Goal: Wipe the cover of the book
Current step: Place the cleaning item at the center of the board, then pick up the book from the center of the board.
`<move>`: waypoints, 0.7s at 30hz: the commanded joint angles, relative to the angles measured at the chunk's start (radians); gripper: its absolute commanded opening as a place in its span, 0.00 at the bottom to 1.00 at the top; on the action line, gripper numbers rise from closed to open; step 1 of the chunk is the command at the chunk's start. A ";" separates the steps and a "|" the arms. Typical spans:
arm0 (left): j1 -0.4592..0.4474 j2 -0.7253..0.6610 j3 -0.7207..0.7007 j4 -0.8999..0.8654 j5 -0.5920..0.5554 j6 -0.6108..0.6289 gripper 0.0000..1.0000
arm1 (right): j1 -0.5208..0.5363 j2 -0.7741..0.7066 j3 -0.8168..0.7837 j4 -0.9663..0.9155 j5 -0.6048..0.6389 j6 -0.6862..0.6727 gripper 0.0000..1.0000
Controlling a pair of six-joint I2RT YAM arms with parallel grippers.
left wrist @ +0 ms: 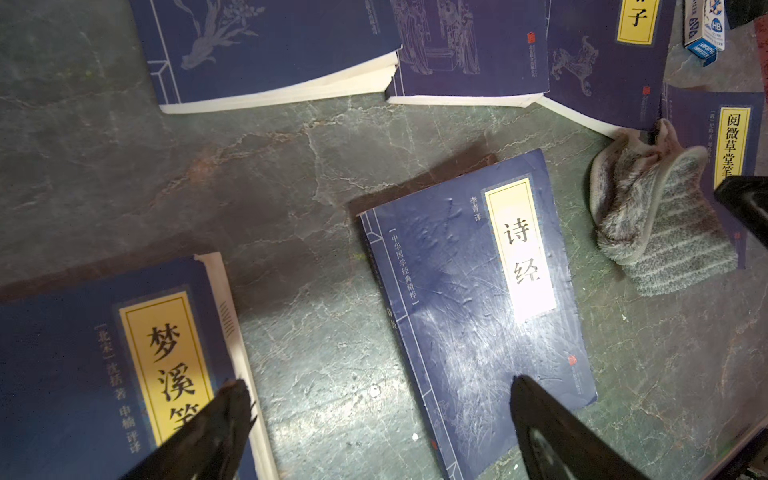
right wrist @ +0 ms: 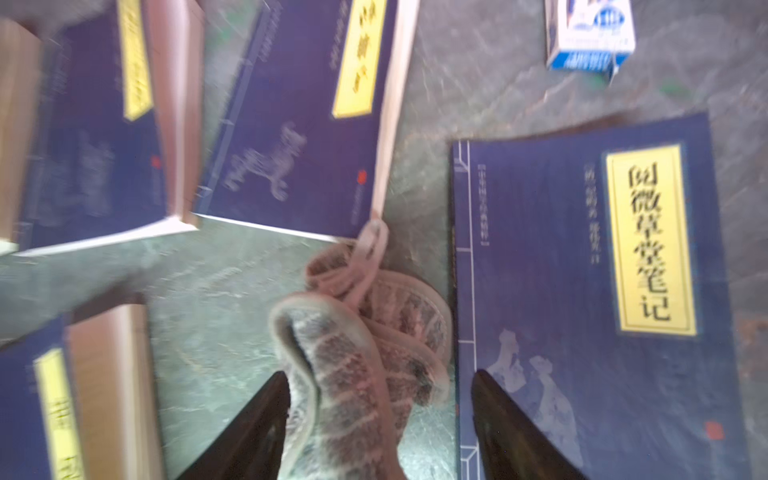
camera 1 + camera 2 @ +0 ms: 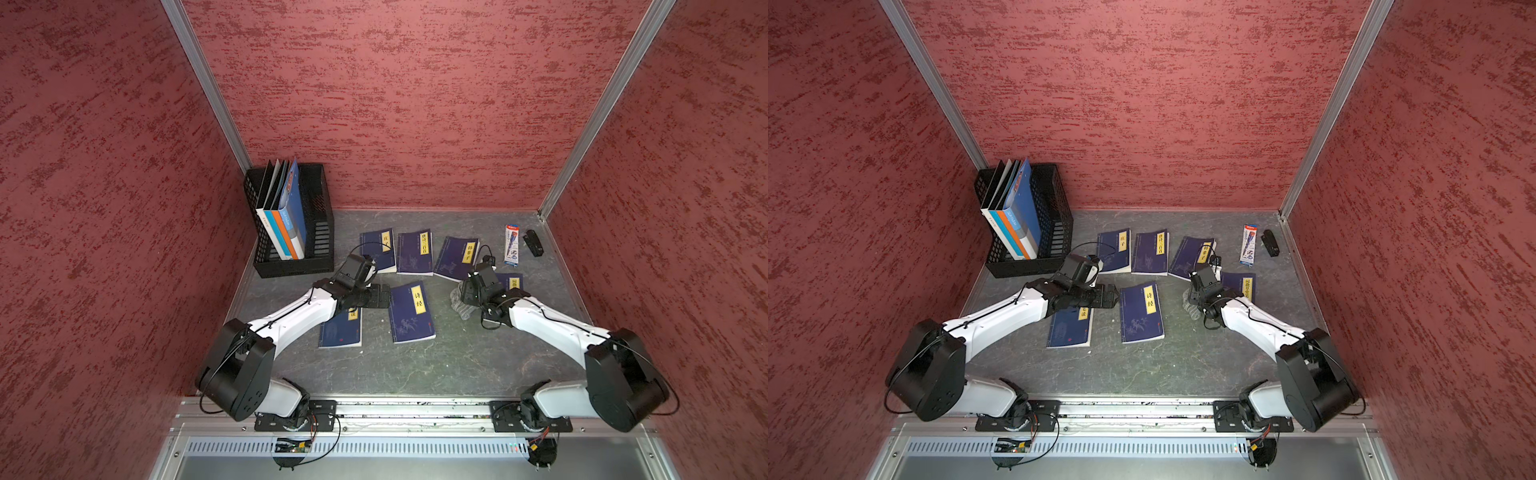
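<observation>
Grey marbled tabletop (image 3: 457, 365), red walls. Middle book (image 1: 469, 316) lies flat, its glossy cover stiff and likely to slide. Crumpled cloth (image 2: 353, 365) near it is soft and light; pinch a raised fold. Right gripper (image 2: 378, 374) has fingers apart astride the cloth, not pinching. Left gripper (image 1: 379, 382) is wide open, empty.

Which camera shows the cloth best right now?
Left wrist view: the cloth appears almost whole and sharp. The right wrist view has it close but blurred; in both top views the right arm hides most of it.
</observation>
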 commanded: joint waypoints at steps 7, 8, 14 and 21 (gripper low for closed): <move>-0.056 0.060 0.015 0.064 -0.033 -0.081 0.98 | 0.113 -0.040 -0.004 0.108 -0.316 -0.102 0.67; -0.063 0.070 0.015 0.069 -0.033 -0.089 0.97 | 0.126 -0.032 -0.015 0.132 -0.335 -0.104 0.66; -0.119 0.131 0.028 0.097 -0.038 -0.140 0.97 | 0.181 0.042 -0.055 0.223 -0.387 -0.073 0.61; -0.163 0.172 0.041 0.099 -0.073 -0.197 0.96 | 0.216 0.131 -0.095 0.287 -0.416 -0.050 0.49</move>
